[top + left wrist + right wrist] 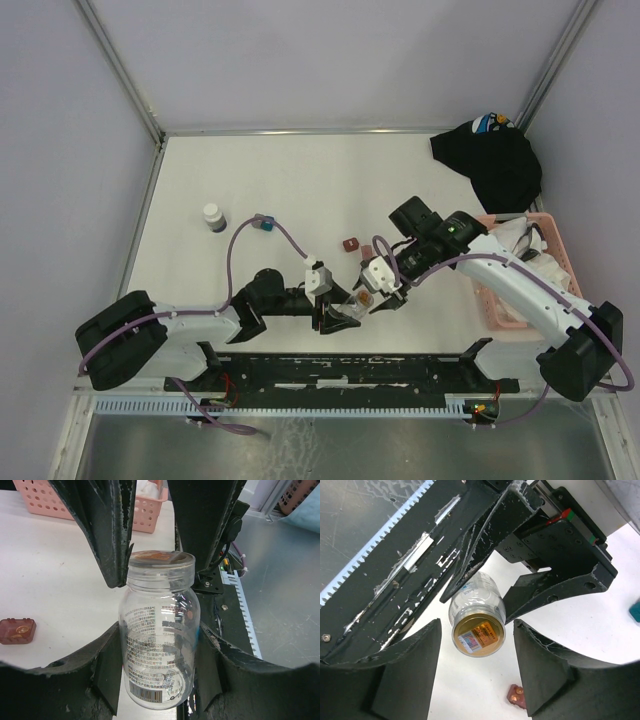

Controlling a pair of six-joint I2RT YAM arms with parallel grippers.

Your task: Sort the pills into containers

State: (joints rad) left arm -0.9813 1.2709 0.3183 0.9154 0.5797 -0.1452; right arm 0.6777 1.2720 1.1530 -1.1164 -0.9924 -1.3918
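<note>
- Amber-capped clear vial [160,645] clamped by its body in my left gripper [159,630].
- My right gripper [477,630] straddles the cap [479,632], jaws part open; seemingly not touching.
- Dark-red box [17,631] on the table [60,570] nearby.

You're looking at a clear vial [159,640] with fine black print and a barcode on its side; its top [477,634] is yellowish-amber with an orange-and-white sticker. The tiny box [17,630] is dark red, the basket [42,500] pink and dotted with holes, the cloth [495,165] black, the cable [235,260] purple.
</note>
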